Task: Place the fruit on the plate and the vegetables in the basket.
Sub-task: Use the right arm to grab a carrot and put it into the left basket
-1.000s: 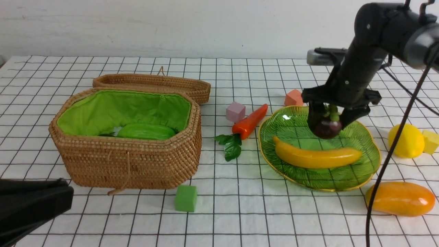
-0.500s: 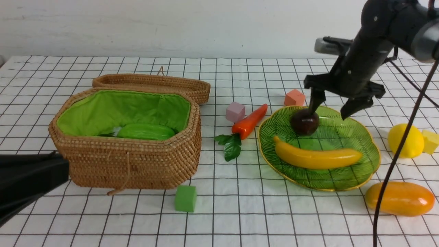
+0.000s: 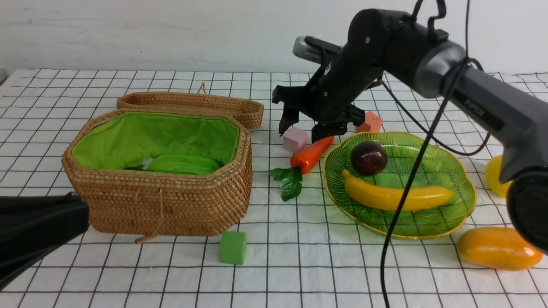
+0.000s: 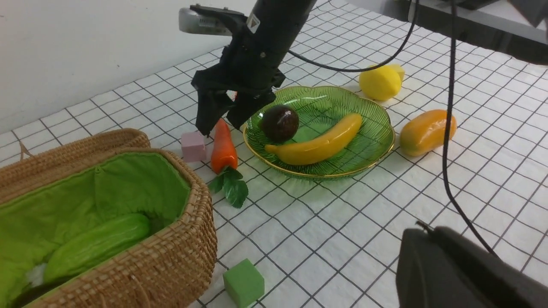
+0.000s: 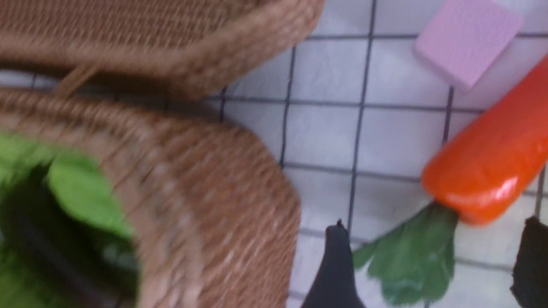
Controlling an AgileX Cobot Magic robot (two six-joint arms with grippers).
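Observation:
The dark purple mangosteen (image 3: 369, 158) and the yellow banana (image 3: 396, 194) lie on the green plate (image 3: 467, 200). The orange mango (image 3: 498, 248) and the lemon (image 3: 495, 177) rest on the cloth beside it. The carrot (image 3: 310, 154) lies between plate and basket (image 3: 158, 201), in which the green gourd (image 3: 182, 164) lies. My right gripper (image 3: 301, 131) hangs open just above the carrot (image 5: 492, 171), its fingers either side of the leaves (image 5: 411, 261), holding nothing. High at the near left, my left gripper (image 4: 421, 229) is shut and empty.
A pink cube (image 3: 294, 139) sits right behind the carrot and an orange cube (image 3: 369, 122) behind the plate. A green cube (image 3: 232, 247) lies in front of the basket. The basket's lid (image 3: 192, 105) lies open behind it. The right arm's cable (image 3: 411, 179) hangs over the plate.
The right gripper let go of the mangosteen, which now lies on the plate. The gripper then swung left from over the plate to above the carrot. The left arm barely moved.

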